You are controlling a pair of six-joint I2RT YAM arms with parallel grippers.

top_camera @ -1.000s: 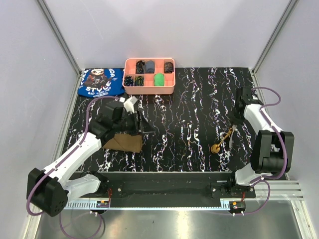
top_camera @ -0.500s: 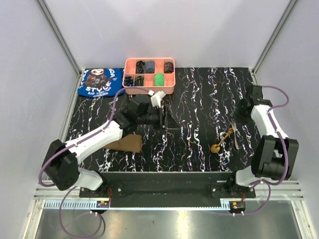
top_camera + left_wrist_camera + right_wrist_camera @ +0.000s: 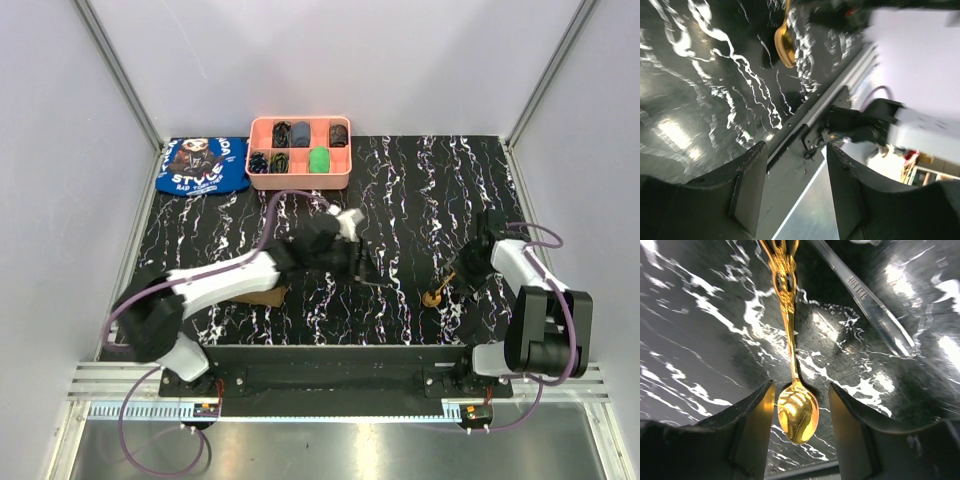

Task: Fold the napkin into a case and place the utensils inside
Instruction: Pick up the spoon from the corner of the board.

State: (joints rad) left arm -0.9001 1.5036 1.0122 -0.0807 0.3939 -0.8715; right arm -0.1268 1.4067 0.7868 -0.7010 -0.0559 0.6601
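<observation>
The gold spoon point(image 3: 436, 294) lies on the black marbled table at the right. My right gripper point(image 3: 463, 272) hangs over it, open. In the right wrist view the spoon's bowl point(image 3: 797, 411) sits in the gap between the fingers of that gripper point(image 3: 801, 388), touching neither. A slim silvery piece point(image 3: 866, 301) lies beside the spoon's handle. My left gripper point(image 3: 378, 278) is open and empty above the table's middle, left of the spoon; its wrist view shows the spoon's bowl point(image 3: 784, 46) ahead. The olive-brown napkin point(image 3: 265, 297) is mostly hidden under the left arm.
A pink compartment tray point(image 3: 299, 183) with small dark and green items stands at the back. A blue printed cloth point(image 3: 201, 165) lies left of it. The table's front rail point(image 3: 805, 131) runs close below the left gripper.
The left arm has swung right, away from the napkin and toward the spoon. The right gripper has opened and come down toward the near edge, around the spoon's bowl.
</observation>
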